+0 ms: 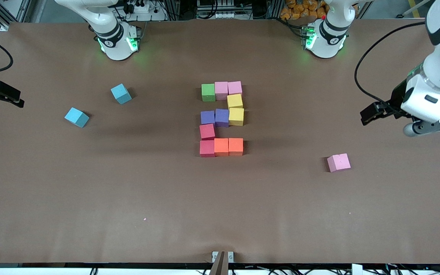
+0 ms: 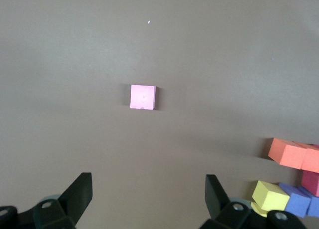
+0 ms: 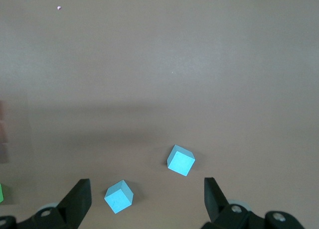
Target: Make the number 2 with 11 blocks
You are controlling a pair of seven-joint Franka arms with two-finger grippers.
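Note:
Eleven blocks lie touching in a blocky number 2 at mid-table. Its row nearest the bases is green and two pink. Yellow, purple and red follow, and orange ends it nearest the front camera. The left wrist view catches the orange and yellow cubes at its edge. My left gripper hangs open and empty over the left arm's end of the table. My right gripper is open and empty over the right arm's end.
A loose pink cube lies alone toward the left arm's end, nearer the front camera than the digit. Two light-blue cubes sit toward the right arm's end; the right wrist view shows both.

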